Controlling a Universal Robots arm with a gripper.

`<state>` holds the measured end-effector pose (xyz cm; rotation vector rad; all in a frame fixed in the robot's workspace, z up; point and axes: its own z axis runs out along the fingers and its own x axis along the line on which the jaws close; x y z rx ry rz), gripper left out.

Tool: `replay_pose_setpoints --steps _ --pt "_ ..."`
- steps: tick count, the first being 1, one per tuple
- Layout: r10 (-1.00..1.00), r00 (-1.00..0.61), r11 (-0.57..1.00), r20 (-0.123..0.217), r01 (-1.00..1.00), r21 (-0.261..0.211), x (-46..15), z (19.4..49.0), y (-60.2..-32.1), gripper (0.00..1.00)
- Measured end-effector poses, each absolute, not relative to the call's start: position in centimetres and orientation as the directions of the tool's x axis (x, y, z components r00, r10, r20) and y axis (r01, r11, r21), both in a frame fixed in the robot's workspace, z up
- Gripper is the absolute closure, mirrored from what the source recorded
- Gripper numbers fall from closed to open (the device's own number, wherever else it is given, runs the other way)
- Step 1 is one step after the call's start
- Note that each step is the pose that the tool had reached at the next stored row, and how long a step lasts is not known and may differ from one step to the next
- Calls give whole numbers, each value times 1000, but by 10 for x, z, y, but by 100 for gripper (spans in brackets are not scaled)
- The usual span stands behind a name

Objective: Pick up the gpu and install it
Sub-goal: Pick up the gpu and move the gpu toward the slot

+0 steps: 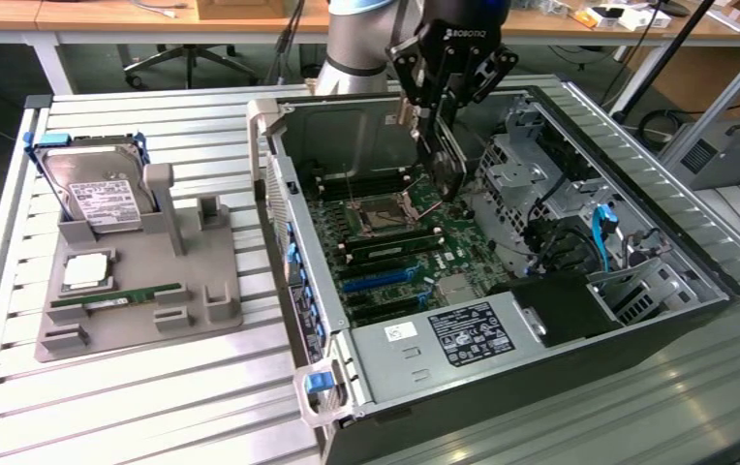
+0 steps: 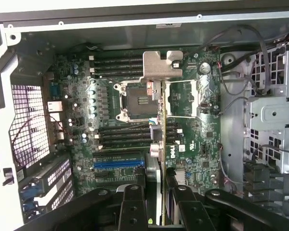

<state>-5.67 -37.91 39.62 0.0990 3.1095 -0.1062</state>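
Exterior view gives us the gpu (image 1: 444, 165) as a thin dark card hanging on edge inside the open computer case (image 1: 266, 165), above the circuit board (image 1: 396, 242) and not touching it. We see it nearly side-on there, a flat black slab, tilted a little, with its lower corner over the area just beside the processor socket (image 1: 381, 215). We cannot make out its metal end bracket from this angle.

From the wrist view we look straight down the gpu (image 2: 162, 139). It shows as a narrow strip with a pale greenish edge and some silver metal parts along one side. It runs across the circuit board (image 2: 197, 144) past the processor socket (image 2: 138, 100), with a blue slot (image 2: 118, 164) off to one side of it.

We see the gripper (image 1: 438, 124) clamped on the card's upper edge, its jaws drawn in narrow with the card between them. In the wrist view the gripper (image 2: 158, 202) has its black fingers (image 2: 132, 207) on either side of the strip.

Outside the case, toward the exterior view's left, a grey stand (image 1: 202, 262) sits on the slatted table (image 1: 125, 397). It carries a hard drive (image 1: 102, 199) propped up and a green memory stick (image 1: 118, 297) lying in a groove.
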Motion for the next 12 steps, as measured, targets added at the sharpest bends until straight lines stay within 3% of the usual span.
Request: replay_pose_setpoints --steps 12 --pt "63 -998 996 -31 65 -68 -50 394 -381 73"
